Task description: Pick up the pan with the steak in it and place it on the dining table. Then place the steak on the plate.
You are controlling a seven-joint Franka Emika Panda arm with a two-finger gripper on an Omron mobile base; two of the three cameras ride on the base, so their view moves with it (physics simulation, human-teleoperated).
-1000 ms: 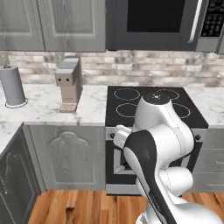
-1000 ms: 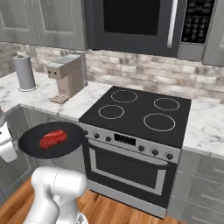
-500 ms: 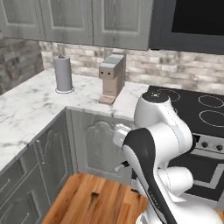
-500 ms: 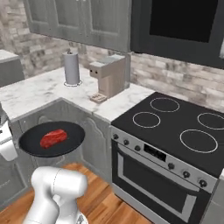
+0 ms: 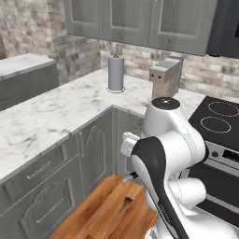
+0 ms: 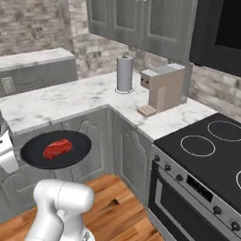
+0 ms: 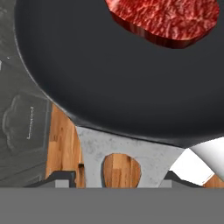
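Marble tabletop [image 6: 70, 99] wraps the corner over a wood floor [image 6: 117, 207]; the gripper [image 7: 118, 177] clasps the black pan [image 6: 55, 149] by its handle, red steak [image 6: 57, 148] inside.

kitchen; stovetop [image 6: 207, 155], marble counter [image 5: 56, 116], cabinets [image 6: 141, 23]

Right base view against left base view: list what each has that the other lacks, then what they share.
Right base view alone: the pan held up off the counter with the steak lying in it. Left base view alone: the arm's dark joint close up. Shared: the paper towel roll, the coffee machine, the marble counter, the stovetop and the wood floor.
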